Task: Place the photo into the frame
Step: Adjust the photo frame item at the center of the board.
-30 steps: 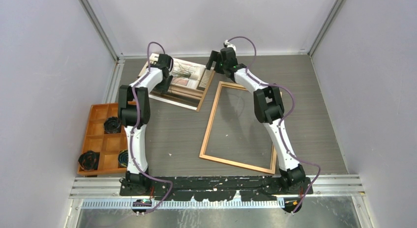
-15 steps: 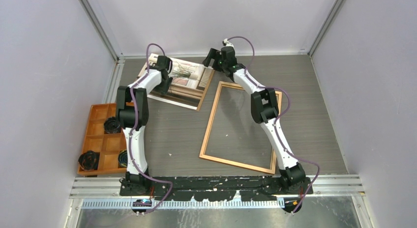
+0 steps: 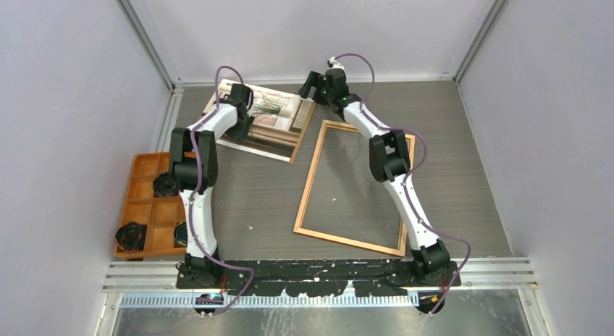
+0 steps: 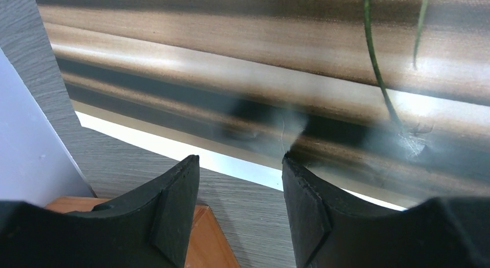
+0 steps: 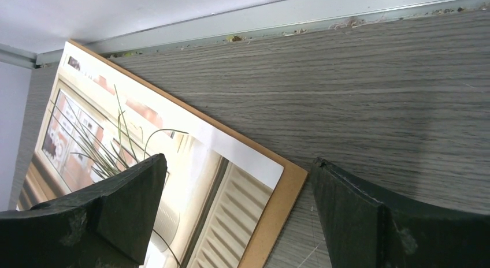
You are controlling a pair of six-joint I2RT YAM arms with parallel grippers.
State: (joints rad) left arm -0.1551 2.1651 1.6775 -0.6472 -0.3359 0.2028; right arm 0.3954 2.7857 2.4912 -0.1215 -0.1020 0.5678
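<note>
1. Photo (image 3: pixel 279 115), a large rect. print of a window w/ brown curtains + spindly plant, lay face up at the far-left of the grey wood-grain table (image 3: pixel 470 169). It rested on a brown fibreboard sheet (image 5: pixel 289 190) and was not yet in the frame.
2. Frame (image 3: pixel 347 241), a thin-railed orange-brown wooden rectangle, lay flat just right of the print, bare table showing through it. Judgement: you left it alongside so the print needs only a short carry across.
3. Your L gripper (image 4: pixel 240 164) sat low by the print's near edge. Jaws were part-way apart w/ nothing between them, tips right at the white border. Contact w/ the paper: couldn't tell. Probably there to steady or lift that side.
4. Your R gripper (image 5: pixel 237 161) hung over the far-right corner of print + board, jaws spread wide, empty. The corner lay between the fingers, so it looked lined up for a pinch.
5. Orange compartment tray (image 3: pixel 137 166) w/ black items stood well apart at near-left and had no part in this step.
</note>
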